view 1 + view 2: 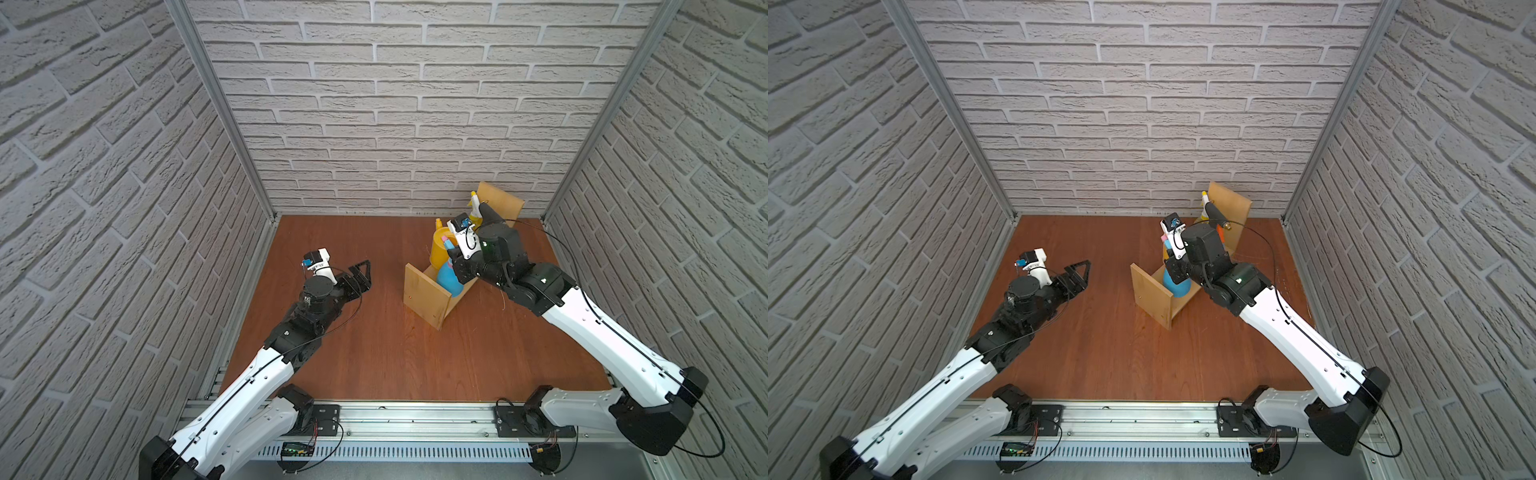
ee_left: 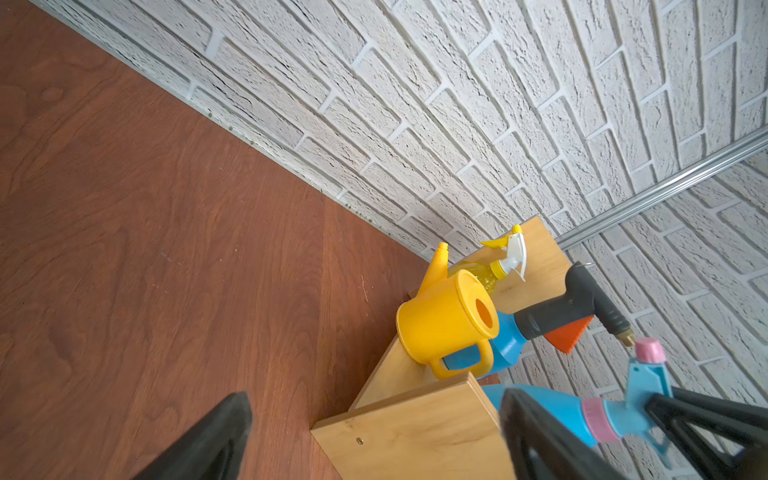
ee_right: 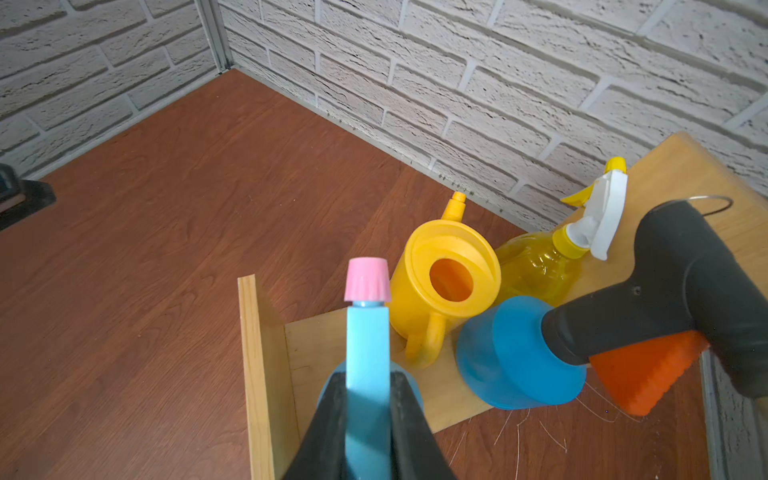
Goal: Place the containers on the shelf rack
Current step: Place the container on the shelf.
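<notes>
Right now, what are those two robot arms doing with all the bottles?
The right gripper is shut on the top of the light-blue spray bottle, holding it at one end of the wooden rack. The yellow watering can, the yellow spray bottle and the blue sprayer are already on the rack. The left gripper is open and empty, over the bare table.

Light-blue bottle [image 3: 368, 332], three more containers [image 3: 415, 299] upright in shelf rack [image 3: 266, 374]

1. White-shelled, black-jointed left arm [image 1: 249, 384], lower left of frame.
2. Matching right arm [image 1: 602, 336], lower right, with a thin black cable [image 1: 723, 440] looping off its base.
3. Black, triangular-trussed left claw [image 1: 365, 276].
</notes>
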Robot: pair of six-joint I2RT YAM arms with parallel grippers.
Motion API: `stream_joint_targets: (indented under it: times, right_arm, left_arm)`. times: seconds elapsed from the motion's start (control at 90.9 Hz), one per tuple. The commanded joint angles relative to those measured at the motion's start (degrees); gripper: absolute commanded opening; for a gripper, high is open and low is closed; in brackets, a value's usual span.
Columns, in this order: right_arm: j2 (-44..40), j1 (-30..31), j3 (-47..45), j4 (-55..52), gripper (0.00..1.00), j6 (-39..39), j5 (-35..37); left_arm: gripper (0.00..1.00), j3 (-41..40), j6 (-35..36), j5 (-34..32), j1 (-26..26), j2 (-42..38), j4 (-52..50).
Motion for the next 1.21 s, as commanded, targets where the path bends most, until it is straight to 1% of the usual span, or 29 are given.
stream_joint_targets:
  times: [0.0,0.176,0.506,0.682,0.792,0.924,1.034,1.199]
  right_arm:
    - [0.0,-0.9,-1.9,7.0,0.03,3.1,0.8]
    - [0.2,-1.9,-5.0,10.6,0.03,4.7,0.3]
    - [2.4,-2.4,-6.9,12.6,0.04,4.9,-0.5]
    - [2.8,-2.4,-7.9,12.8,0.07,5.0,-1.0]
    - [2.8,-2.4,-8.3,12.7,0.14,5.0,-1.3]
    - [2.5,-2.4,-8.8,12.7,0.29,5.2,-1.6]
    - [1.9,-2.4,-9.1,12.6,0.39,5.2,-2.0]
    - [0.1,-2.4,-9.3,12.3,0.5,5.1,-2.4]
  left_arm:
    - [0.98,-0.5,-0.1,-0.9,0.2,-0.7,0.9]
    - [0.98,-0.6,-0.1,-1.1,0.3,-0.6,0.9]
    - [0.98,-0.7,-0.2,-1.2,0.2,-0.4,1.1]
    - [0.98,-0.9,-0.2,-1.5,0.2,-0.6,1.2]
    - [0.98,-0.9,-0.2,-1.6,0.2,-0.5,1.3]
    - [0.98,-0.9,-0.3,-1.5,0.2,-0.4,1.5]
    - [0.98,-0.9,-0.3,-1.6,0.2,-0.4,1.5]
    - [0.98,-0.9,-0.2,-1.7,0.2,-0.6,1.4]
